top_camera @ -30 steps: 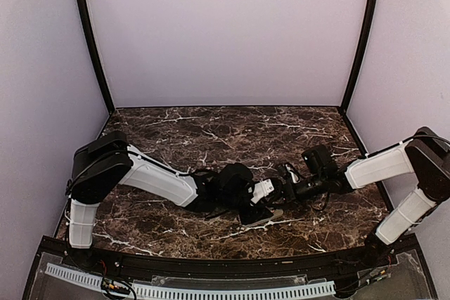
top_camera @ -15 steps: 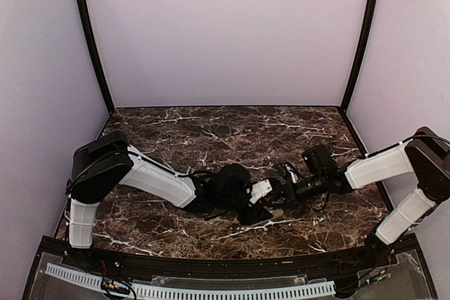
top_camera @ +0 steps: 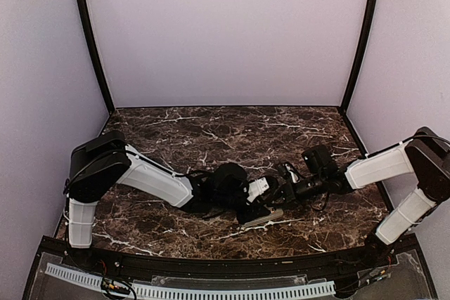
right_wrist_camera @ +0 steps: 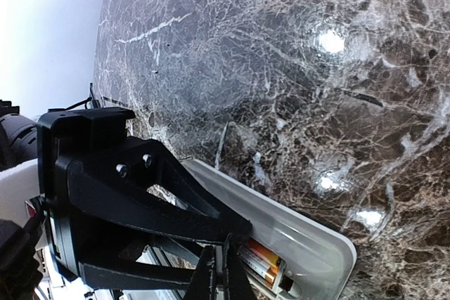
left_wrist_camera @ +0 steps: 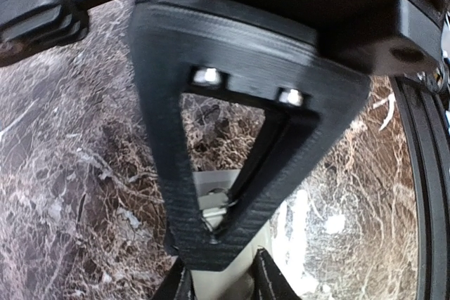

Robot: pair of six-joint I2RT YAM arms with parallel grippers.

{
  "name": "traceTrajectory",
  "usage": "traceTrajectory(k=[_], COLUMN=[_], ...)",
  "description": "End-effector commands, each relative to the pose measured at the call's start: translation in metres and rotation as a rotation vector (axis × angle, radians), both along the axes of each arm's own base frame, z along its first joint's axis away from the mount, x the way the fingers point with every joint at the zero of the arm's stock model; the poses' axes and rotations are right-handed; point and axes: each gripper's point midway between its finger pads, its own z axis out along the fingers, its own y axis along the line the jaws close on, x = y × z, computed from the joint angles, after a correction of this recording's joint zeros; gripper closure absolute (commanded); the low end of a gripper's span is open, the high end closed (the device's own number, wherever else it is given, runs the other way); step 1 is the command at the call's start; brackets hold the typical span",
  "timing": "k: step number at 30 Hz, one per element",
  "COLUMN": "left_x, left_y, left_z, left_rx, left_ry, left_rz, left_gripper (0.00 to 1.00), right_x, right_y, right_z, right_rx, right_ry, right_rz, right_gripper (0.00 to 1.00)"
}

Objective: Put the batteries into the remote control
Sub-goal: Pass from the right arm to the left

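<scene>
The left gripper [left_wrist_camera: 223,287] has its jaws pulled in narrow, one on each side of the white remote control [right_wrist_camera: 318,241], holding it by its sides; the right gripper [right_wrist_camera: 218,276] has its jaws pressed tight together, with the tip just over the open back of the remote control; the batteries [right_wrist_camera: 261,259], orange and brown, sit inside that open back; the remote control lies on the dark marble table [right_wrist_camera: 316,89], in its front half, between the two arms.
</scene>
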Motion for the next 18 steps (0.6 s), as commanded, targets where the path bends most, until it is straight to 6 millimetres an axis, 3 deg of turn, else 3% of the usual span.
traceTrajectory(k=[1, 12, 18], left_x=[-0.013, -0.026, -0.035], left_y=[0.008, 0.015, 0.017], left_z=[0.003, -0.012, -0.019], left_rx=[0.015, 0.064, 0.093], left_ry=[0.032, 0.075, 0.079], left_rz=[-0.029, -0.075, -0.098], left_gripper=[0.75, 0.81, 0.80], right_x=[-0.013, -0.011, -0.009], right_y=[-0.020, -0.020, -0.020], right_z=[-0.035, -0.031, -0.022], right_rx=[-0.141, -0.146, -0.152], right_ry=[0.045, 0.035, 0.018], right_rz=[-0.026, -0.026, -0.024], right_gripper=[1.00, 1.00, 0.90])
